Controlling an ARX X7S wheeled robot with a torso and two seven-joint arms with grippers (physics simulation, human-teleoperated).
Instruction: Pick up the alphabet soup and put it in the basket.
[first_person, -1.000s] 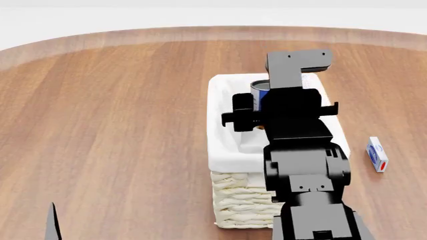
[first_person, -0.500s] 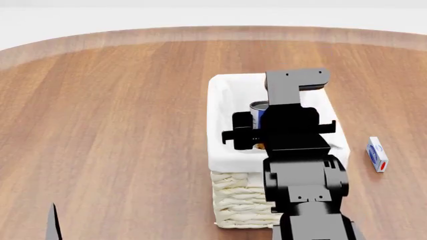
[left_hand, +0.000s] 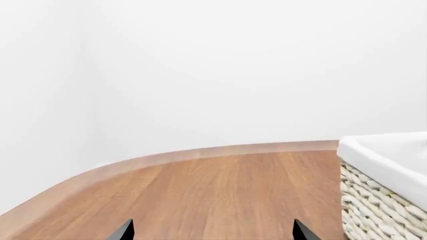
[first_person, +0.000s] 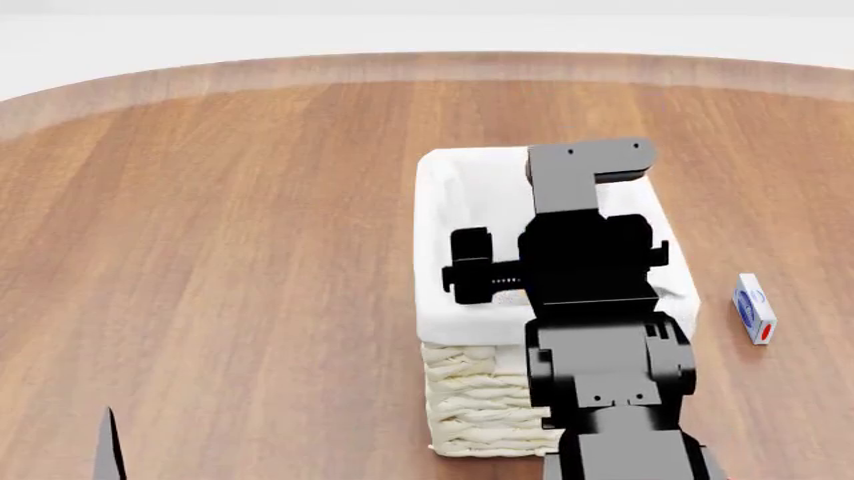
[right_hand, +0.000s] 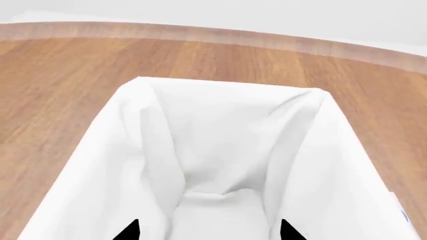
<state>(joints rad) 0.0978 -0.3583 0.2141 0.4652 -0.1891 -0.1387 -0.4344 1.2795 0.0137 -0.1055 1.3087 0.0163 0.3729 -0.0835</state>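
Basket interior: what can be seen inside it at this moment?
Inside the basket only its white cloth liner shows. The right end effector hangs over the opening, open, nothing between its tips. No alphabet soup is visible; the arm hides part of the interior.

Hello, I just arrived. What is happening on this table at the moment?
The robot's right arm reaches over the basket, with its right pincer pointing down into the white cloth liner. No can shows in any view now, and the arm hides part of the basket's inside. The left pincer hangs open beside the basket. A small white box lies on the wooden table.
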